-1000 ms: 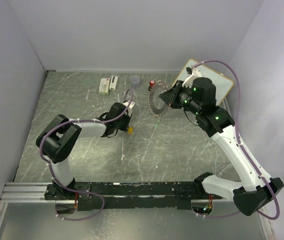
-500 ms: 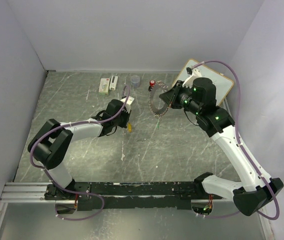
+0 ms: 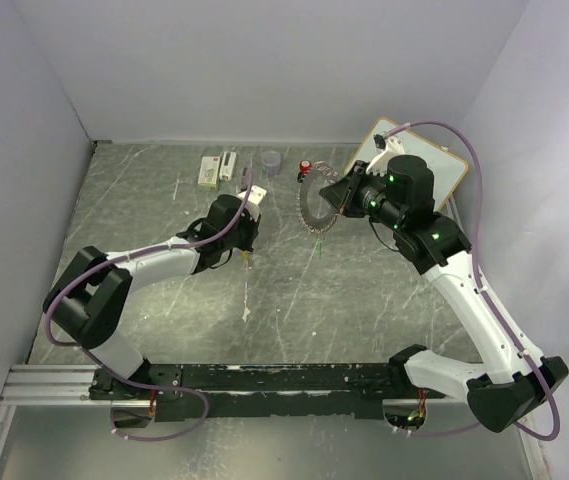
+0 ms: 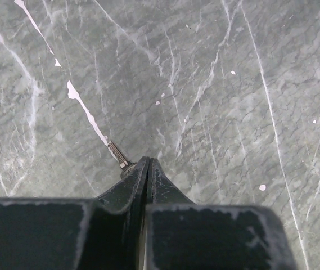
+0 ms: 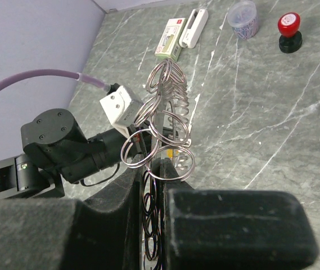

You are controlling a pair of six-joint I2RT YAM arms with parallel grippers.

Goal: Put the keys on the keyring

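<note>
The left claw is squeezed tight on a tiny key. Only the key's thin metal tip pokes out, toward 11 o'clock in the wrist view. The right claw pinches the keyring and holds it on edge above the table. From above, the left claw sits near the keyring's 8 o'clock side, not touching it. A green speck shows at the keyring's 6 o'clock edge (too small to tell what it is).
</note>
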